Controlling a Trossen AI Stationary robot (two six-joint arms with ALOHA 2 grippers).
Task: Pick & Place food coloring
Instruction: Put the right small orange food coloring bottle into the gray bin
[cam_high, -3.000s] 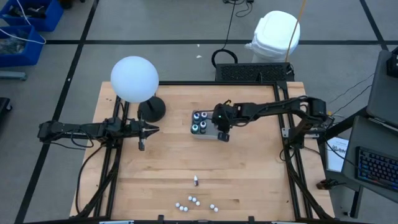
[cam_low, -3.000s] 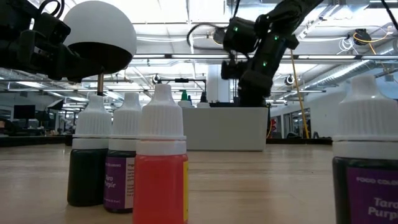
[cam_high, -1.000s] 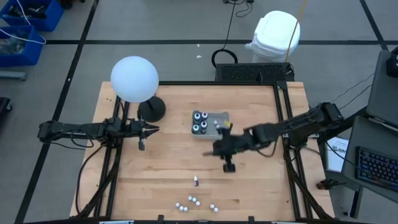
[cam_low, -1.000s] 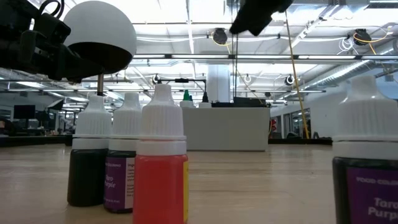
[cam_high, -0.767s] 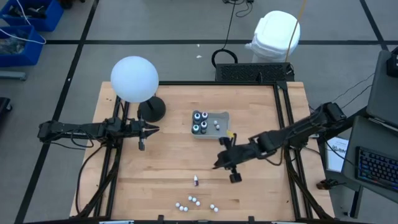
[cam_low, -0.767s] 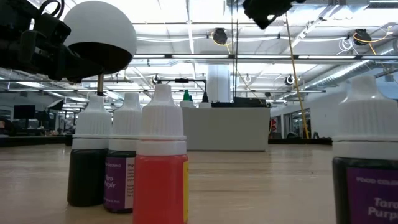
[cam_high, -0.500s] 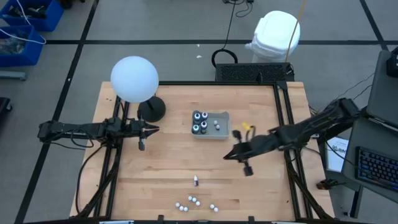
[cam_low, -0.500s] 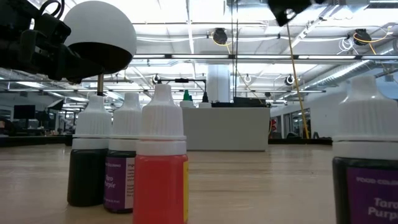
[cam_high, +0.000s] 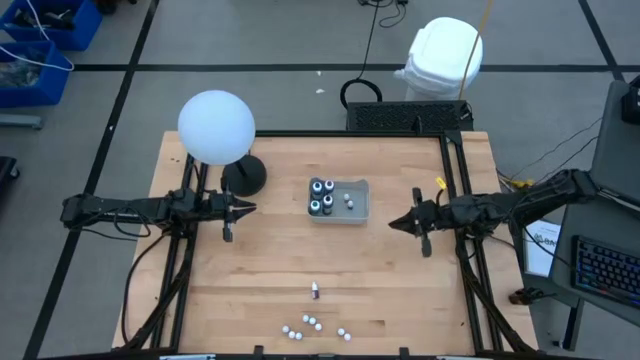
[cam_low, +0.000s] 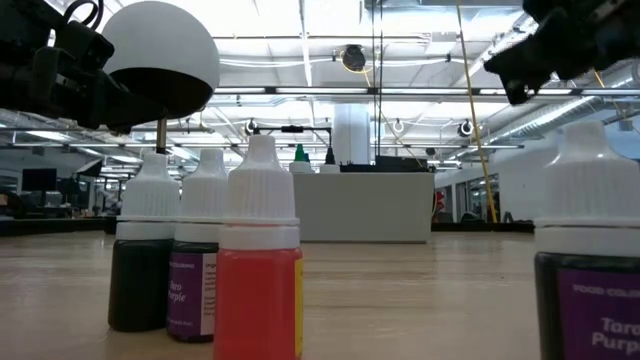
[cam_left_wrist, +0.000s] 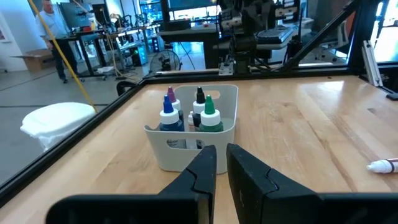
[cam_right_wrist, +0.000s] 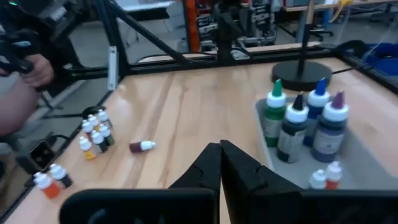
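Observation:
The food coloring is in three places. Four bigger dark bottles (cam_high: 320, 196) and two tiny vials (cam_high: 349, 200) stand in the grey tray (cam_high: 358, 213), also seen in the left wrist view (cam_left_wrist: 180, 148). Several tiny white-capped vials (cam_high: 312, 325) stand near the table's near edge. One vial (cam_high: 315, 291) lies on its side between them. My right gripper (cam_high: 392, 224) is shut and empty, level, to the right of the tray. My left gripper (cam_high: 248, 208) waits left of the tray, level, with its fingers (cam_left_wrist: 208, 158) nearly together and nothing between them.
A white globe lamp (cam_high: 216, 127) on a black round base (cam_high: 245, 177) stands at the far left, close to my left arm. In the right wrist view a person's arm (cam_right_wrist: 18, 81) shows beyond the near edge. Bare wood lies between the tray and the vials.
My right gripper has drawn back from the middle of the table, near side of the tray, toward the right edge and up. It has tipped up from slanting downward to nearly level, with nothing in it. The bottles and tray have stayed where they were.

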